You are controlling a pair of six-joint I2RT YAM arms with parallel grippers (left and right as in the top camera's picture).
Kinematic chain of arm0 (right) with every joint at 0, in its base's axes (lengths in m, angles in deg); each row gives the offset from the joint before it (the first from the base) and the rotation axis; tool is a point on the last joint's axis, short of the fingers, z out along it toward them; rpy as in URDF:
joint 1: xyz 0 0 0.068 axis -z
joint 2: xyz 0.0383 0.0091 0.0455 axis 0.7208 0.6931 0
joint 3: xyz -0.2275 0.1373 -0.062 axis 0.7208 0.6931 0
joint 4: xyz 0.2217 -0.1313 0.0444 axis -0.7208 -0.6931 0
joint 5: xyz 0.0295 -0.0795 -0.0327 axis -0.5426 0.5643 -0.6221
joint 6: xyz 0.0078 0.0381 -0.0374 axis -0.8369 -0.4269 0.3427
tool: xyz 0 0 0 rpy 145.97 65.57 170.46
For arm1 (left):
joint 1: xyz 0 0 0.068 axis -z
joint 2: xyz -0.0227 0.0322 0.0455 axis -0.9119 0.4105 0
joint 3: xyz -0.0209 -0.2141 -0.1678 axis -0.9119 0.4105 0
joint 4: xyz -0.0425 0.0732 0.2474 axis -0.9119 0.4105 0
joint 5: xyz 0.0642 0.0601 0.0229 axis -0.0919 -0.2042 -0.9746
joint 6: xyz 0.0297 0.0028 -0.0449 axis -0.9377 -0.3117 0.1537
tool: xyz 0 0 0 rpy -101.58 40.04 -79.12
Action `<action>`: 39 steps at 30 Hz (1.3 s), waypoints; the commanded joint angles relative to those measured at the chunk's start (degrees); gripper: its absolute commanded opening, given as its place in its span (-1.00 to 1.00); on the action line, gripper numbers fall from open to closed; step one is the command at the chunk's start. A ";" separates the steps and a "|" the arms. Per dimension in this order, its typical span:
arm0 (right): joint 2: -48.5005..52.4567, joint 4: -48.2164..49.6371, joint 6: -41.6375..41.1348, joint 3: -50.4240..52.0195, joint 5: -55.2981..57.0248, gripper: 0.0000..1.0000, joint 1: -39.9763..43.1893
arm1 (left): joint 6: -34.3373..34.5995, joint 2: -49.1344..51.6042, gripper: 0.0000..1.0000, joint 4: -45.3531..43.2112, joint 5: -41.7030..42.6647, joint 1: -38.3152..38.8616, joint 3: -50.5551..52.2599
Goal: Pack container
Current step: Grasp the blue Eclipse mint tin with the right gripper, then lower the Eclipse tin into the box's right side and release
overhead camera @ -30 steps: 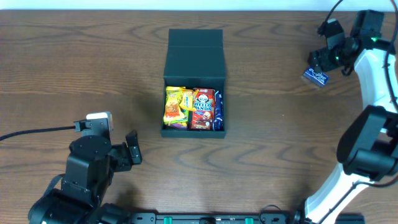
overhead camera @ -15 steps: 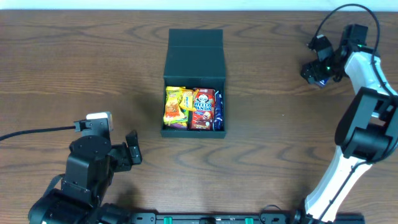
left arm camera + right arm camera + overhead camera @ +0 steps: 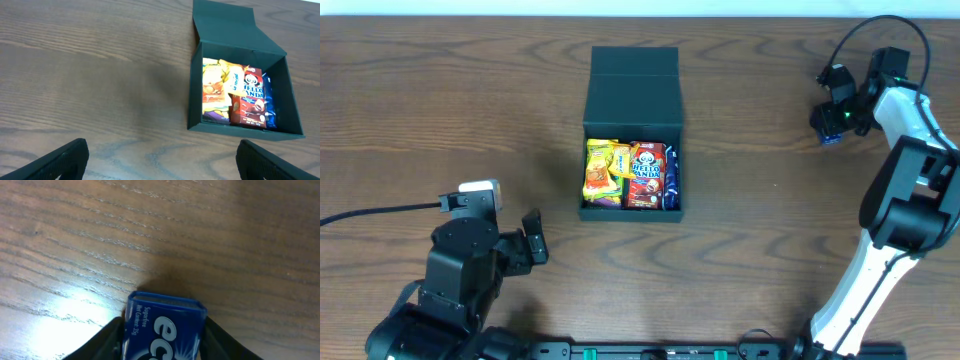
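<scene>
Since a moment ago only the right arm has moved: it has swung in and dropped over the blue pack (image 3: 162, 325), which lay in plain sight before and now shows just a blue edge from overhead.

At the near left we see the left gripper (image 3: 532, 240) held low over the table (image 3: 440, 110), jaws spread wide and empty, aimed toward the container (image 3: 631, 214).

The container sits mid-table, well apart from both arms, its flap lid folded back flat on the far side. Inside lie yellow packets (image 3: 602, 172), a red Hello Panda packet (image 3: 646, 175) and a dark blue wrapper (image 3: 670, 180) against the right wall.

At the far right, the right gripper (image 3: 835, 115) points down at the table, its fingers (image 3: 112, 337) pressed against both sides of the blue pack.
</scene>
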 commanded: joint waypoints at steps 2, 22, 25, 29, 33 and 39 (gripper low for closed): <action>1.16 -0.28 -4.48 0.28 -0.31 -0.24 0.04 | -0.35 -0.17 0.90 0.00 -1.07 -0.17 -1.18; -3.56 -3.23 -21.70 -3.91 -10.75 -0.69 -8.31 | -0.35 -0.17 0.90 0.02 -1.07 -0.17 -1.18; -6.75 -5.07 -23.63 -5.29 -10.80 -0.70 -12.41 | -0.35 -0.17 0.91 0.00 -1.07 -0.17 -1.18; -10.25 -6.32 -26.34 -5.55 -10.73 -0.69 -17.75 | -0.35 -0.17 0.90 0.02 -1.05 -0.17 -1.18; -12.66 -7.13 -33.77 -5.55 -10.71 -0.70 -23.71 | -0.35 -0.17 0.90 0.02 -1.07 -0.17 -1.18; -12.81 -9.66 -42.27 -5.55 -10.71 -0.77 -31.67 | -0.35 -0.17 0.90 0.02 -1.07 -0.17 -1.18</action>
